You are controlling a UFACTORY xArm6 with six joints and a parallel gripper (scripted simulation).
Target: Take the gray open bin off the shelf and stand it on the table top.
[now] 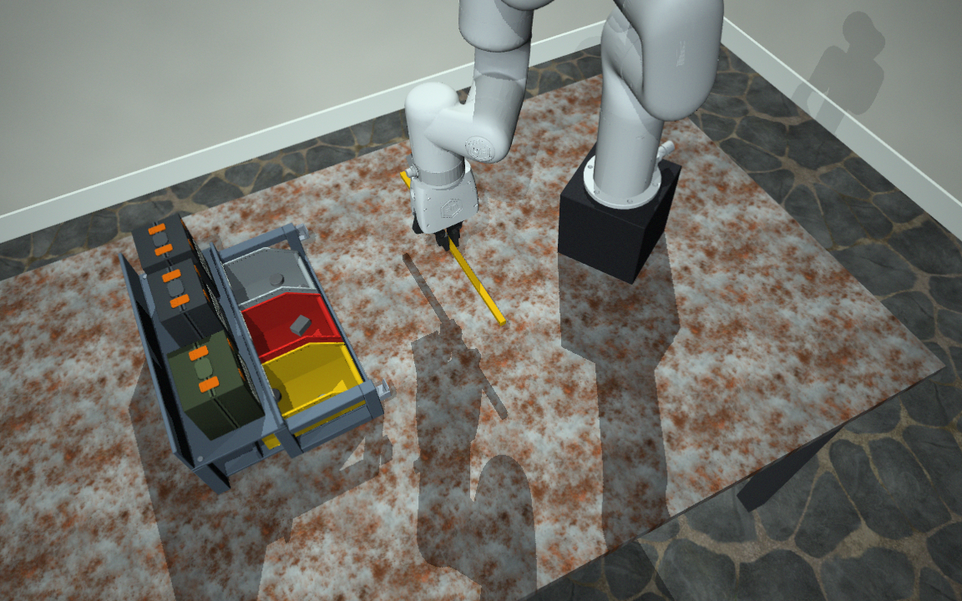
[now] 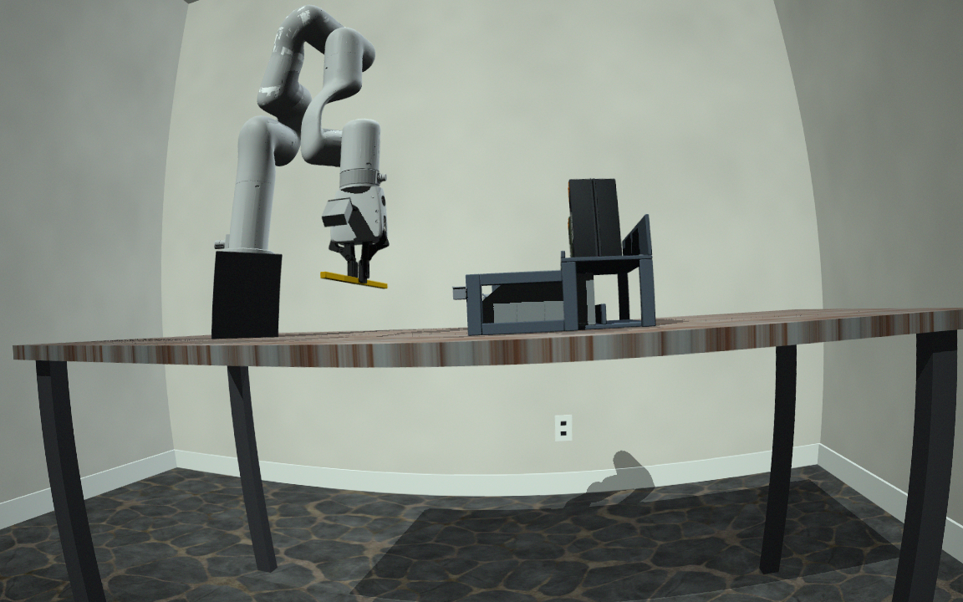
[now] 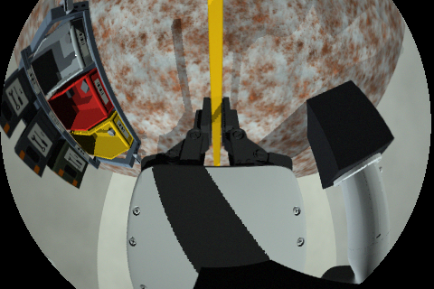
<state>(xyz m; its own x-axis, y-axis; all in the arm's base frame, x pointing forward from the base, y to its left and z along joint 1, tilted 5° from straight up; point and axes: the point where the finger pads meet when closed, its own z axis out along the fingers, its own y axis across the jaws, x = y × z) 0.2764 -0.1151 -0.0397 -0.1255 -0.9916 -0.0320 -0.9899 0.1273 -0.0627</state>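
Observation:
The gray open bin [image 1: 271, 274] sits at the far end of the low shelf [image 1: 297, 329], beside a red bin [image 1: 288, 322] and a yellow bin [image 1: 312, 379]. The bins also show in the wrist view: gray [image 3: 57, 50], red [image 3: 79, 104], yellow [image 3: 108, 139]. My gripper [image 1: 448, 240] is shut on a long thin yellow bar [image 1: 469, 270] and holds it level in the air above the table, well apart from the shelf. The bar shows in the side view [image 2: 354, 279] under the gripper [image 2: 357, 271], and between the fingers in the wrist view [image 3: 215, 111].
Three closed dark cases [image 1: 185, 321] with orange latches stand on the upper shelf behind the bins. The arm's black base block [image 1: 615, 224] stands on the table to the right. The shelf frame [image 2: 559, 295] rises from the table in the side view.

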